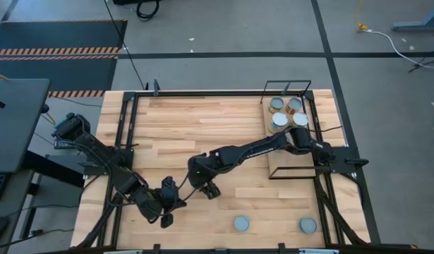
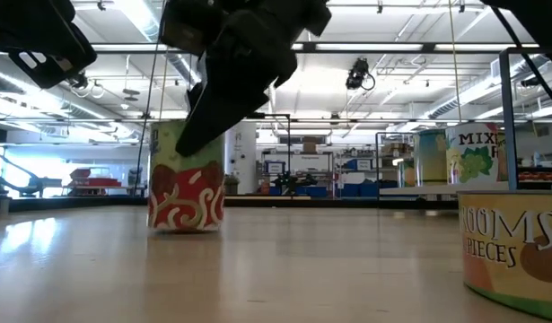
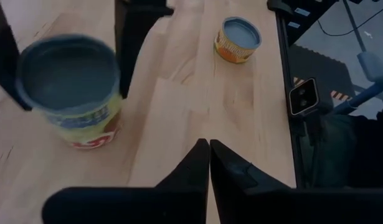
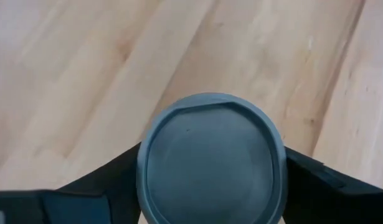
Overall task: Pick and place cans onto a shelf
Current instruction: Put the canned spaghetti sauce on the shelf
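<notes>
A can (image 4: 210, 168) with a grey top and a yellow-and-red label (image 3: 70, 87) is upright just off the pale tabletop, left of the middle. My right gripper (image 1: 208, 189) reaches over it and hides it in the high view, with one finger on each side of it. My left gripper (image 3: 208, 155) hovers shut and empty just toward the table's near-left corner from it (image 1: 167, 215). Two more cans (image 1: 241, 224) (image 1: 308, 225) stand near the front edge. Several cans (image 1: 287, 113) stand on the far end of the brown shelf (image 1: 287, 161) at the right. My right gripper has the can between its two fingers, one finger (image 4: 110, 180) on each opposite side of the can's round wall (image 4: 144, 186), just below the rim. The fingers slant down from above. The can is upright with its bottom (image 2: 186, 226) just off the table.
The shelf's black wire frame (image 1: 287, 83) rises along the far right. A black frame (image 1: 125, 127) borders the tabletop. The nearest front can (image 3: 238, 38) lies beyond my left gripper, toward the table's right. Bare planks fill the table's middle and far left.
</notes>
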